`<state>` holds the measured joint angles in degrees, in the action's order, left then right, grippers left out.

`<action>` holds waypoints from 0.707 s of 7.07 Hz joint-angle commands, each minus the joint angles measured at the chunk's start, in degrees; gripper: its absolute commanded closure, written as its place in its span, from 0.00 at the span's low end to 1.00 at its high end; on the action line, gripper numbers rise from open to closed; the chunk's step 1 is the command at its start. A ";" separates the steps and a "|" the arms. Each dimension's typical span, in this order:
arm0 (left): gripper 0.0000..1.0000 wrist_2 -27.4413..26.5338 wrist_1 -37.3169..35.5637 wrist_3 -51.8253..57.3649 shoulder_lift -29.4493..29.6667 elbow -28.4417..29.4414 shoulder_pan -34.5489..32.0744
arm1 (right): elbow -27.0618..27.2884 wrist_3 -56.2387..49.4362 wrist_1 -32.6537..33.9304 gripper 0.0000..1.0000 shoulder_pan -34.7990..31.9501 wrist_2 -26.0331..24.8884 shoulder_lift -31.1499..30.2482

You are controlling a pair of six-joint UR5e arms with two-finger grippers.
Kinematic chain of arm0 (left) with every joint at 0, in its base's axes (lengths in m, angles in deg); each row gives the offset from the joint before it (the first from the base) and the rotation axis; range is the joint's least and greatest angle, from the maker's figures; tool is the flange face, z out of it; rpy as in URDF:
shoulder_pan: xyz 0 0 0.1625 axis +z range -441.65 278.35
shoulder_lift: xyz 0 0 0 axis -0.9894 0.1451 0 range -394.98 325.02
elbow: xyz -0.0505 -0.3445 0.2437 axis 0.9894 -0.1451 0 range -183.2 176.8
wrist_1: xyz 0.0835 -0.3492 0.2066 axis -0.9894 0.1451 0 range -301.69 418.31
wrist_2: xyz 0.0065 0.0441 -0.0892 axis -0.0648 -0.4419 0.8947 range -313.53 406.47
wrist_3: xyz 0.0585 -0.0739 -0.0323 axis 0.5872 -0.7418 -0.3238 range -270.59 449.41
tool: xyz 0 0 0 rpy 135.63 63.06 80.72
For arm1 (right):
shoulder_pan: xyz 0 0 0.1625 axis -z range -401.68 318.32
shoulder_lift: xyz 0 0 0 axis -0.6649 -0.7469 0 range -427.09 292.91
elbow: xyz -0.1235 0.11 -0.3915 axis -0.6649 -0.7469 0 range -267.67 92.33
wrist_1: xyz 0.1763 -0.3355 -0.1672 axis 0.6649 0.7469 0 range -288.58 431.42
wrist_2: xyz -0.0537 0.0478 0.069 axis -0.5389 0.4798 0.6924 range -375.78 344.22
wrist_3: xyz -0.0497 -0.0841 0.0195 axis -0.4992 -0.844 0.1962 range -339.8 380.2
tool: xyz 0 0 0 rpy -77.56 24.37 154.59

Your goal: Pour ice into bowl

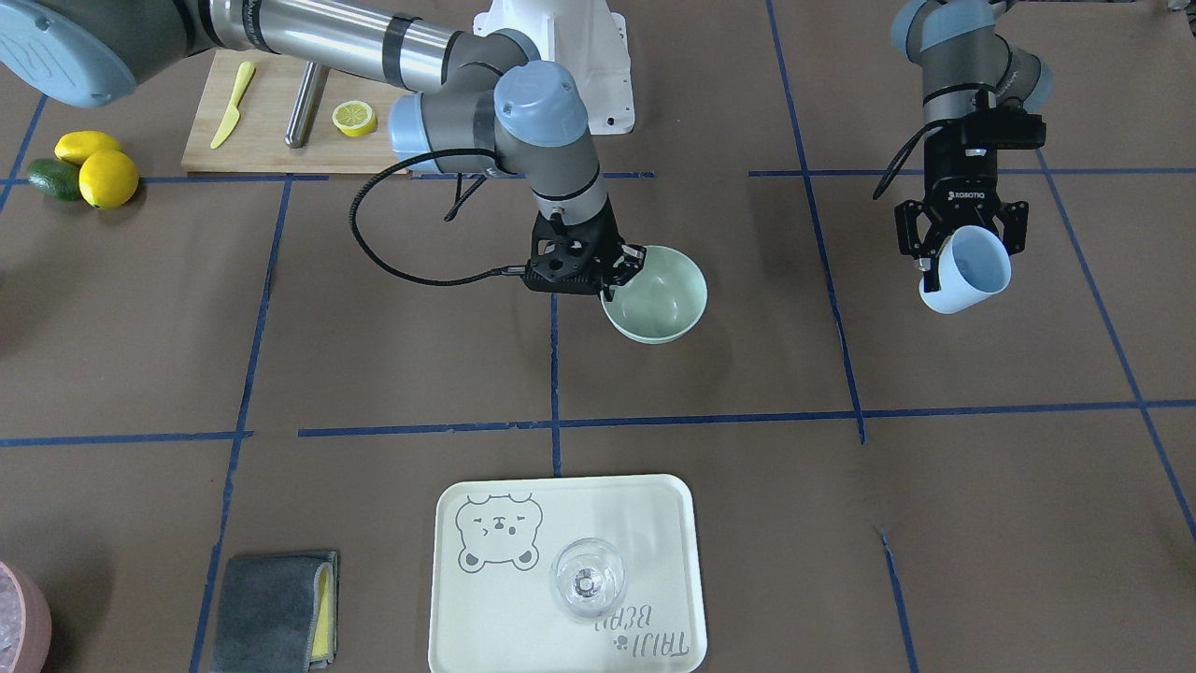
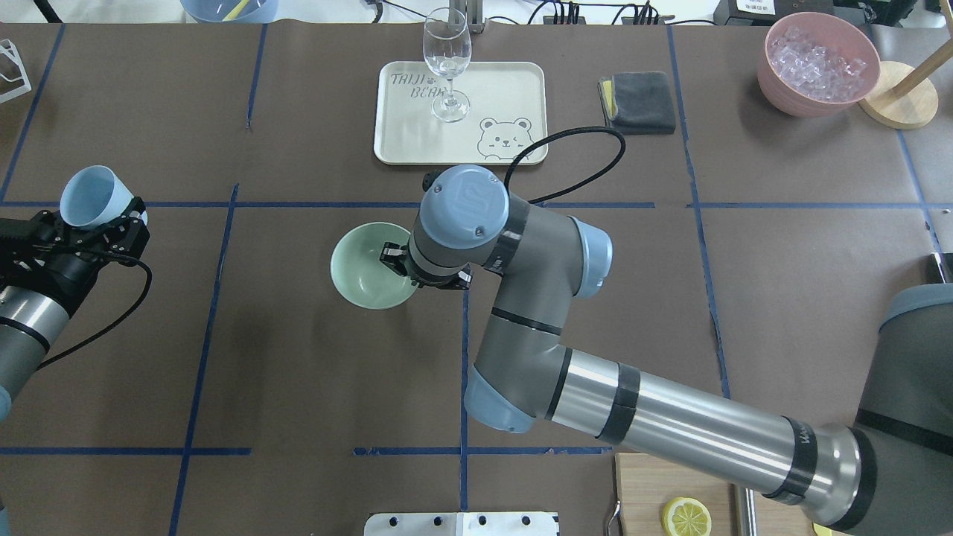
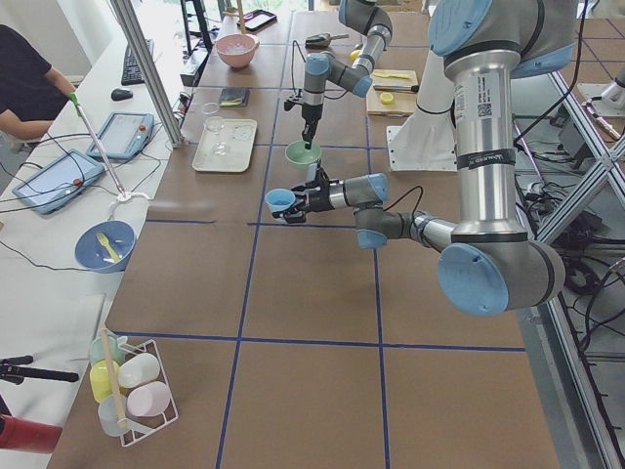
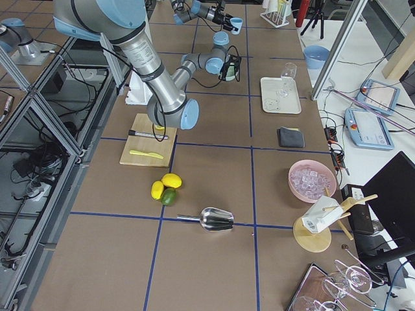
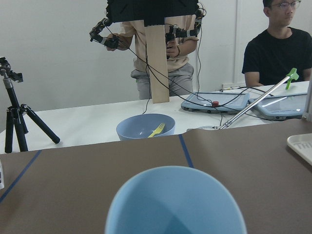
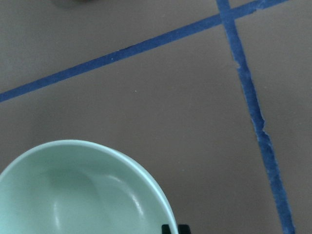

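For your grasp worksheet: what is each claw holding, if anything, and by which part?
Left claw holds the blue cup by its side wall; right claw pinches the mint-green bowl at its rim.

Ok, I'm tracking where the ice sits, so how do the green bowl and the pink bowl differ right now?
The pink bowl holds a pile of ice; the green bowl is empty. The right claw grips the green bowl's rim; the pink bowl stands alone, far from both arms. The pink bowl looks larger and deeper than the green bowl. Both are round, open bowls.
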<state>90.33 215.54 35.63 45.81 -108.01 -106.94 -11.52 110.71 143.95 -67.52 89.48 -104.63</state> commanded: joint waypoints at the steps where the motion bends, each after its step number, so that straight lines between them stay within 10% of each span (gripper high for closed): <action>1: 1.00 0.00 0.01 8.23 0.41 -1.10 0.06 | -3.11 -0.07 -0.28 1.00 0.35 -0.41 1.94; 2: 1.00 -0.09 -0.08 8.43 0.59 -1.27 0.24 | -3.03 -0.07 -0.37 0.24 0.27 -0.41 2.03; 3: 1.00 -0.35 -0.08 8.43 0.94 -1.97 0.24 | -2.77 0.02 -0.37 0.00 -0.08 -0.50 2.29; 5: 1.00 -0.79 -0.69 9.74 3.38 -3.21 0.24 | 1.08 0.02 0.24 0.00 -3.85 0.46 2.38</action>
<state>89.86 215.24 44.49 47.50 -110.61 -106.71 -12.79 110.79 143.71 -69.50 89.30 -102.11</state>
